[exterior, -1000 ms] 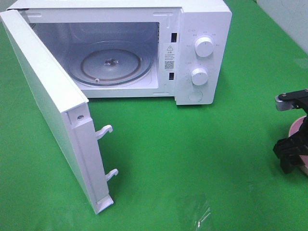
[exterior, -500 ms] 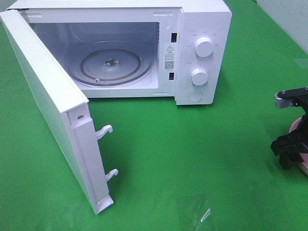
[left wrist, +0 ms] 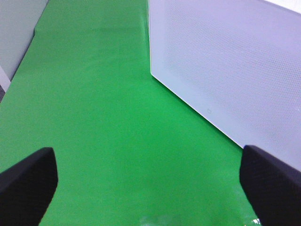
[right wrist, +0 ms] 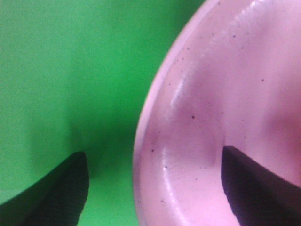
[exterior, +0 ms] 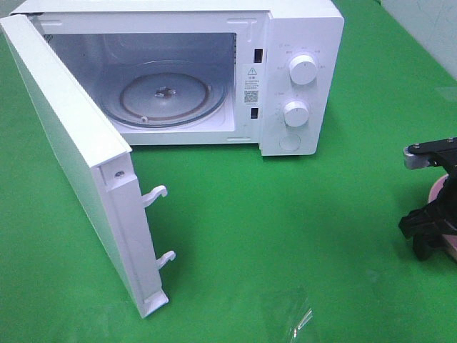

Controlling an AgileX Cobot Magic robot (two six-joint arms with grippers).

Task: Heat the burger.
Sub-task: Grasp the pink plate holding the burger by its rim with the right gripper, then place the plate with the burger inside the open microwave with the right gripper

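The pink plate (right wrist: pixel 143 127) is being straddled by the wide-spread right claw (exterior: pixel 427 230), probably calling for a firm rim pinch before transfer to the microwave (exterior: pixel 300 71).

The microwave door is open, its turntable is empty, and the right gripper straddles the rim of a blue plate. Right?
The plate is pink, not blue; the right wrist view shows it. The door is open, the turntable empty, the right gripper astride the plate's rim.
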